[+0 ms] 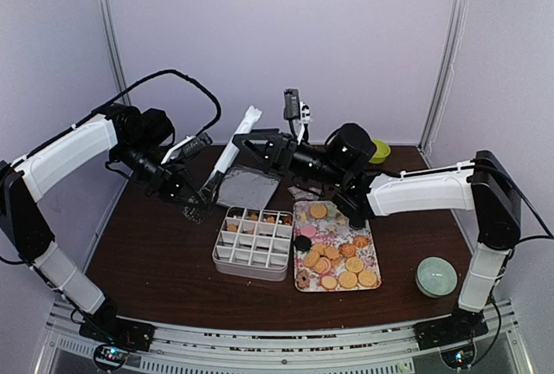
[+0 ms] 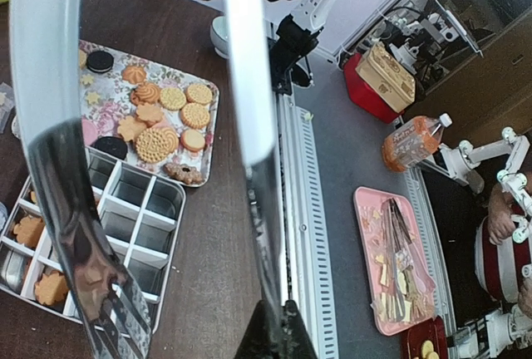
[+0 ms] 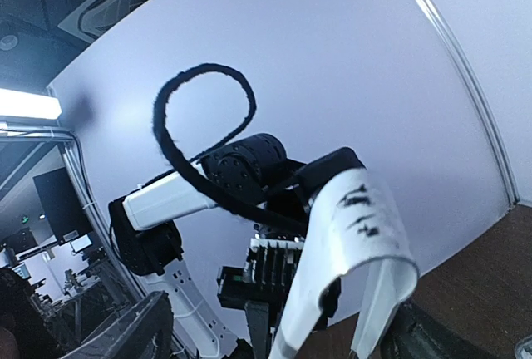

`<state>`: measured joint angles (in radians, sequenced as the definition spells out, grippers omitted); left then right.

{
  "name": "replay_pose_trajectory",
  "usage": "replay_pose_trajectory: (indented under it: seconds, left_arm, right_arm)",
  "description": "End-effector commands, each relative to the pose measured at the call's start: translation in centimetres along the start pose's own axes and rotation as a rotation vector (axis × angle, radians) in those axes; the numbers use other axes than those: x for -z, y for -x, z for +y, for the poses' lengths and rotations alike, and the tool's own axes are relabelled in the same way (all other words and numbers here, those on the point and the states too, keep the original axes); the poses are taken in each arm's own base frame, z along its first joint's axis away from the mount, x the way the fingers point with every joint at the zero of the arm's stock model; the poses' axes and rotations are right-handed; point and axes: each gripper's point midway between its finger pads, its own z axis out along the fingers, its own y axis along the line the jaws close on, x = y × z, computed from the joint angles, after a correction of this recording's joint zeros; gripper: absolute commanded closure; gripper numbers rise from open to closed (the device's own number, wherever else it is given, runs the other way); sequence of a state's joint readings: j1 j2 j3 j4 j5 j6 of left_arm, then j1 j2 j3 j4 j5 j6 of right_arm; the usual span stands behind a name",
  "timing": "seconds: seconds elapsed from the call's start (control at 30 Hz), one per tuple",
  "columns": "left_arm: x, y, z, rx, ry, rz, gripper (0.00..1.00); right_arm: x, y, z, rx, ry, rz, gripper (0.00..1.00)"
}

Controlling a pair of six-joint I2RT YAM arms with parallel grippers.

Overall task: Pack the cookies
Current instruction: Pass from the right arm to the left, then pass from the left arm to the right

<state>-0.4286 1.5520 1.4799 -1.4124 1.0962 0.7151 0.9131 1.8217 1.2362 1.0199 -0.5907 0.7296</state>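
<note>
Left gripper clamped on long white-handled metal tongs, axis back-right to front-left, tips just left of white gridded box. Right gripper spread wide at handle end, holding nothing. Small round cookies on floral rectangular tray, right of box.

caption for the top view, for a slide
left gripper holds tongs beside a partly filled divided box; most cookies lie on the floral tray

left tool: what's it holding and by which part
The left tool is shut on the tongs, gripping low on the metal blades, near the tips.
</note>
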Motion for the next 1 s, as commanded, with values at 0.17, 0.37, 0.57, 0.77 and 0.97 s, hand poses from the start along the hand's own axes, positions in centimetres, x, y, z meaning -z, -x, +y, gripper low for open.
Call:
replay_pose_trajectory:
  seconds: [0.17, 0.37, 0.57, 0.77, 0.97]
  left_arm:
    - [0.4, 1.4, -0.3, -0.072, 0.03, -0.026, 1.0]
    - [0.5, 1.4, -0.1, -0.079, 0.048, -0.017, 1.0]
    - [0.4, 0.9, 0.2, -0.08, 0.062, 0.002, 1.0]
    - [0.3, 0.2, 0.2, -0.087, 0.077, 0.027, 1.0]
    - [0.2, -0.2, 0.3, -0.092, 0.084, 0.043, 1.0]
  right_arm:
    - [-1.6, -1.1, 0.3, -0.074, 0.056, 0.068, 0.31]
    - [-1.5, -2.0, 0.3, -0.088, 0.053, 0.101, 0.41]
    - [-1.4, -2.3, 0.7, -0.103, 0.076, 0.146, 0.65]
    - [-0.5, -0.9, 1.4, -0.096, 0.11, 0.196, 0.58]
    - [0.2, -1.5, 1.0, -0.099, 0.118, 0.32, 0.45]
